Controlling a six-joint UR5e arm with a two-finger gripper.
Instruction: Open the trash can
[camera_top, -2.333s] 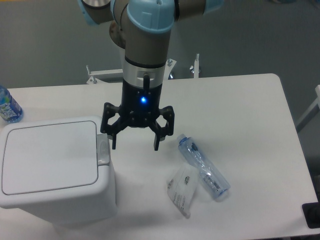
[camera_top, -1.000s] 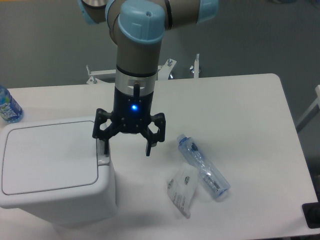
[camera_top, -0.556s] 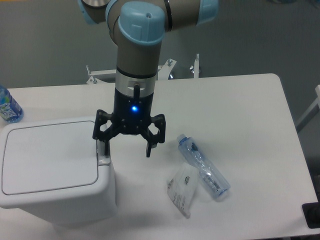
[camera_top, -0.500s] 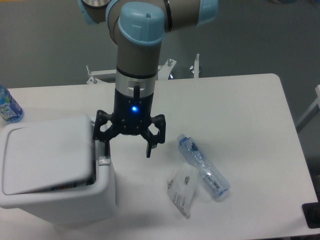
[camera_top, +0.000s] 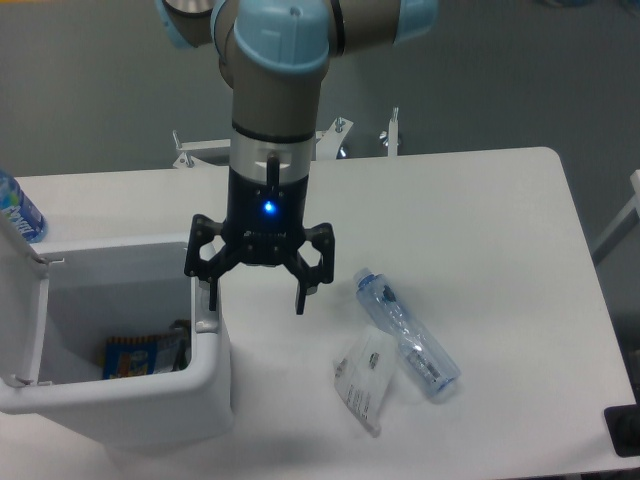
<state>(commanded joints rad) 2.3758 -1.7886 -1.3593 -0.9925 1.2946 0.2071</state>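
The white trash can (camera_top: 205, 385) stands at the table's front left with its lid (camera_top: 22, 300) swung up on edge along its left side. Inside I see a blue and yellow packet (camera_top: 130, 355). My gripper (camera_top: 255, 300) is open and empty. Its left finger (camera_top: 211, 293) points down at the bin's right rim, right over the latch, which it partly hides. Its right finger hangs over the bare table beside the bin.
A crushed clear plastic bottle (camera_top: 405, 333) and a clear plastic wrapper (camera_top: 365, 377) lie on the white table (camera_top: 480, 220) right of the bin. A blue-labelled water bottle (camera_top: 15, 215) stands at the far left edge. A metal frame (camera_top: 200, 150) sits behind the table.
The gripper moved slightly left over the bin's latch edge. The lid then sprang from flat and shut to fully upright, showing the inside of the bin.
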